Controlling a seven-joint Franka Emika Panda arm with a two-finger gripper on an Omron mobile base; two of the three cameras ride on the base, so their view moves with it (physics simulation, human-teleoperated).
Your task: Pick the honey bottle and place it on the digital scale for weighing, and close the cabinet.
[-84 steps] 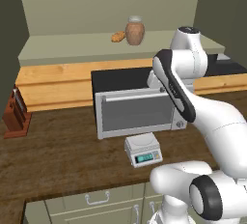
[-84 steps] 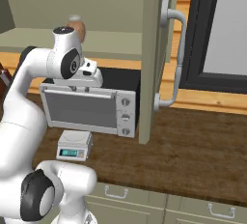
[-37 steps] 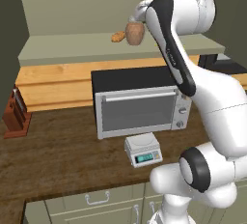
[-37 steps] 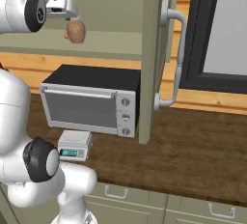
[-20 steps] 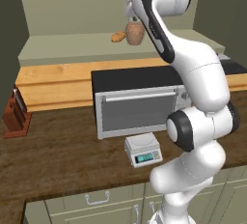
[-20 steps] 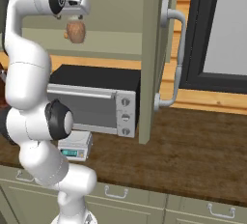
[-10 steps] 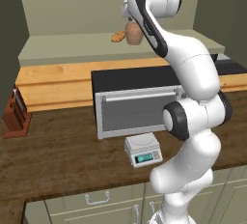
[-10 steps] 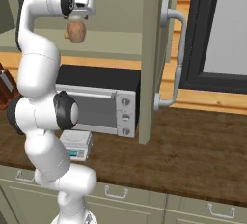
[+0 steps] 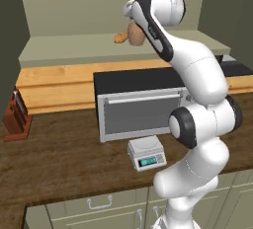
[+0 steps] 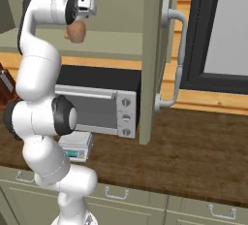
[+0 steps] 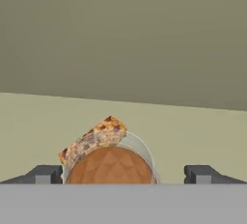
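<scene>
The honey bottle [image 9: 137, 35] stands on the shelf inside the cabinet [image 10: 154, 49], whose door hangs open toward me. In the hand view the brown honey bottle [image 11: 110, 166] sits low between my two fingertips [image 11: 44, 174], with a gap on each side. My gripper [image 11: 123, 175] is open around it, reaching in from the front at the gripper [image 9: 133, 21] and the gripper [image 10: 78, 21]. The digital scale [image 9: 146, 153] lies bare on the wooden counter in front of the toaster oven, also seen as the digital scale [image 10: 74, 147].
An orange-brown bread lump [image 9: 120, 38] lies right beside the bottle, behind it as the bread lump [image 11: 92, 140]. A silver toaster oven [image 9: 141, 104] stands under the shelf. A knife block [image 9: 16, 117] is at the counter's left. The open door's bar handle [image 10: 176, 59] juts out on the right.
The arm has swung up from in front of the toaster oven to the cabinet shelf, and the hand has closed in on the bottle. The bottle and scale have not moved.
</scene>
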